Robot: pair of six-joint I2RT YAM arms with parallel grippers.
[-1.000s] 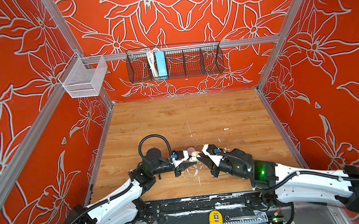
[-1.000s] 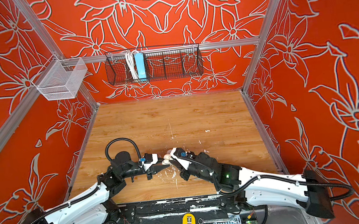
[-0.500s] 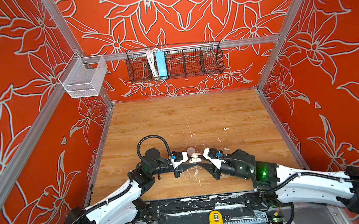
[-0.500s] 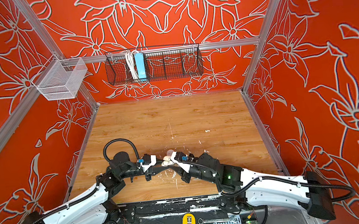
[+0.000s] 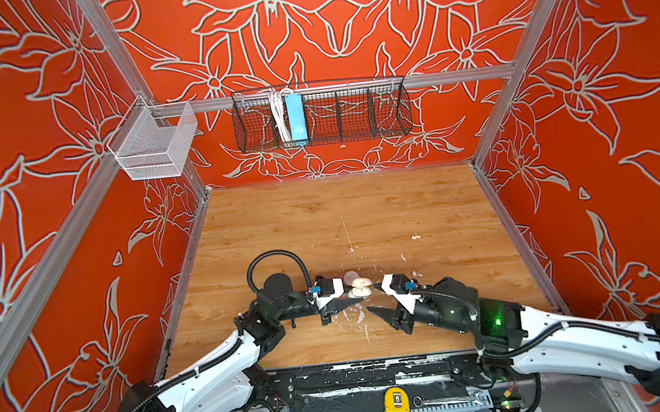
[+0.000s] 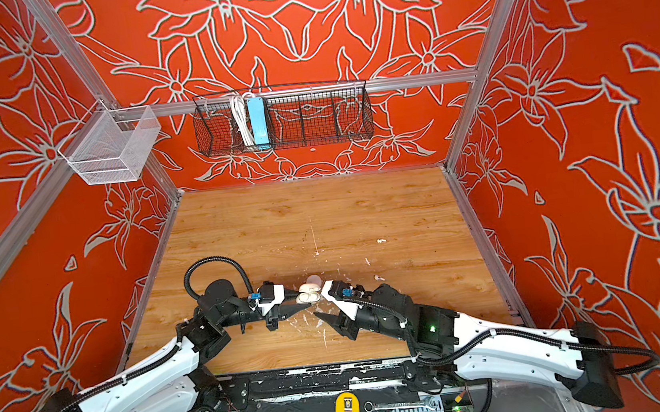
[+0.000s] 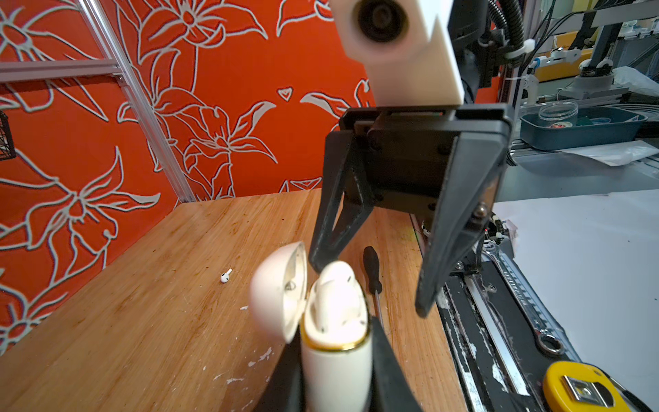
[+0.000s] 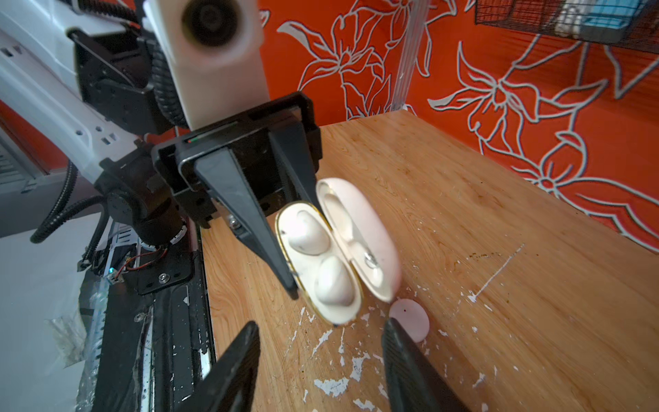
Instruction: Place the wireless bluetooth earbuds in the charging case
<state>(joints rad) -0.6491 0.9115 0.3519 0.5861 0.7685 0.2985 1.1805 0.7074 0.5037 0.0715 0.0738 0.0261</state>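
Note:
My left gripper [image 5: 352, 295] [image 7: 337, 344] is shut on the charging case [image 7: 337, 371] [image 8: 321, 257], a white oval clamshell with a gold rim. It holds the case just above the table near the front middle. The lid [image 8: 367, 242] stands open, and two white earbuds [image 8: 333, 281] sit in the wells. My right gripper [image 5: 371, 298] [image 8: 320, 324] is open and empty, a short way right of the case and facing it. A third earbud [image 7: 225, 275] [image 5: 414, 274] lies loose on the wood behind the right gripper.
A small pale round disc [image 8: 409, 317] [image 5: 351, 276] lies just behind the case. A black-handled screwdriver [image 7: 371, 265] lies near the front edge. White paint flecks [image 8: 331, 385] mark the wood. A wrench [image 7: 524, 306] and yellow tape measure [image 7: 581, 388] sit on the front rail.
My right gripper was shut at the case; it has opened and drawn back to the right. The left gripper still holds the case in about the same place.

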